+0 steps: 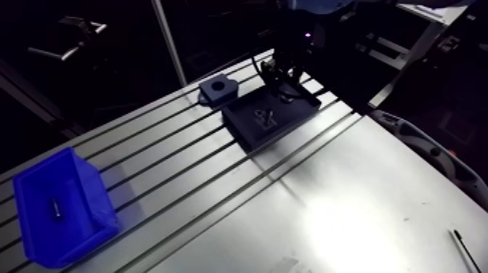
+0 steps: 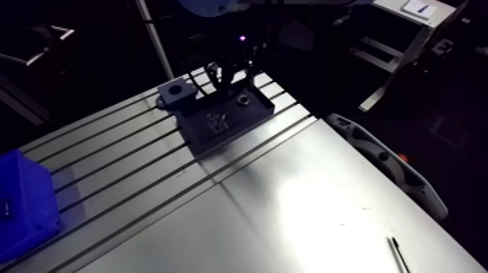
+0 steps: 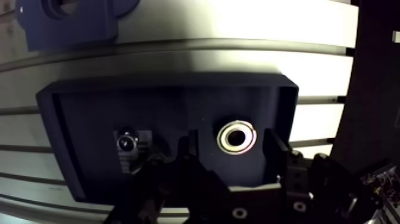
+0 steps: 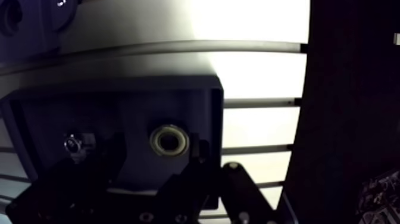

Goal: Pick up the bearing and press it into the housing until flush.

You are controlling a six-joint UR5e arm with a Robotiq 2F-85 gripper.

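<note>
Bearing (image 3: 237, 136) lies flat on the floor of the black tray (image 3: 166, 95), bore upward, and it sits right between my fingers (image 3: 189, 156), which stand apart with a gap showing on either side of the ring, so my gripper (image 3: 234, 146) is open and holds nothing. I have it straddled this way, I judge, so that closing will take the outer ring across its width and keep it level. A flat, level hold matters because the ring has to go squarely into a bore. How low I am over the tray floor I cannot read for sure; the fingertips look close to the bearing's height. Beside my fingers, in the same tray, lies a small metal part (image 3: 128, 145), apart from the bearing and out of the closing path. The tray's raised walls probably keep such pieces from rolling into the slots of the table (image 3: 238, 56). Beyond the tray's corner stands the dark blue housing (image 3: 71, 21), its round hole facing up, just beside the tray, though whether they touch I cannot tell. That makes a short carry and a straight push down. Well apart, at the table's other end, a blue bin (image 1: 62, 207) holds one small dark piece (image 1: 55, 207), and a thin dark rod (image 1: 468, 250) lies near the table's edge. Neither is in my way
</note>
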